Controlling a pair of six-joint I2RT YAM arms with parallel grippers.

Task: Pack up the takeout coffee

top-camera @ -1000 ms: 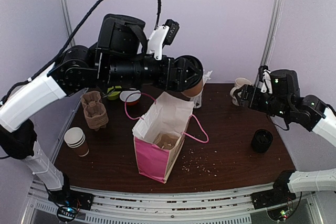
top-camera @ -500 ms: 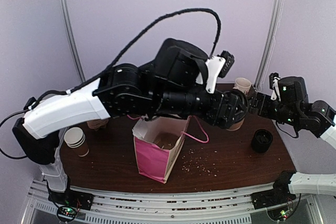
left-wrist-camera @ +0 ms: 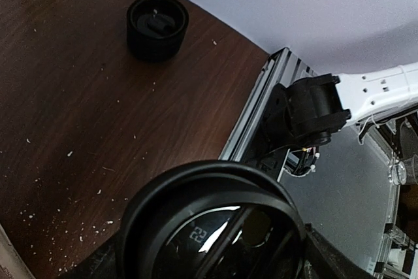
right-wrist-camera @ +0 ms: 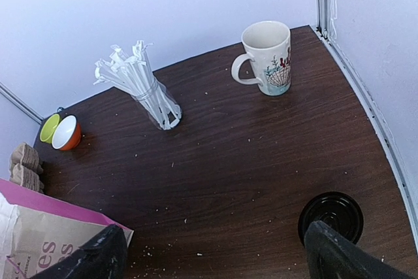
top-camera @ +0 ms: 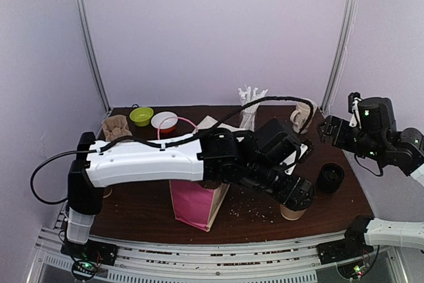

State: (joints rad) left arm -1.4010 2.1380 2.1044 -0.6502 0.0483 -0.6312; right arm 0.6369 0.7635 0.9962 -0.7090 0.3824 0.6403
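The takeout coffee (top-camera: 290, 213), a brown paper cup under a black lid (left-wrist-camera: 212, 227), was positioned to the right of the pink paper bag (top-camera: 191, 202), near the front edge of the table (top-camera: 344, 200); whether its base touched the table could not be determined. The left gripper (top-camera: 293, 202) was clamped around the cup from above, with one finger on each side of the lid; the left arm reached across in front of the bag's open top.

The black stack of lids (top-camera: 330, 177) stood on the table further right of the bag, apart from the cup. The right gripper (right-wrist-camera: 215, 259) was raised beyond that stack, to the far right of the bag; its fingers were spread wide with nothing between them.

The mug (right-wrist-camera: 268, 57) stood upright behind and right of the bag, near the back corner; the glass of white straws (right-wrist-camera: 147, 93) stood behind the bag; the green bowl (top-camera: 141, 116) and the orange bowl (top-camera: 164, 121) sat touching, behind and left of the bag.
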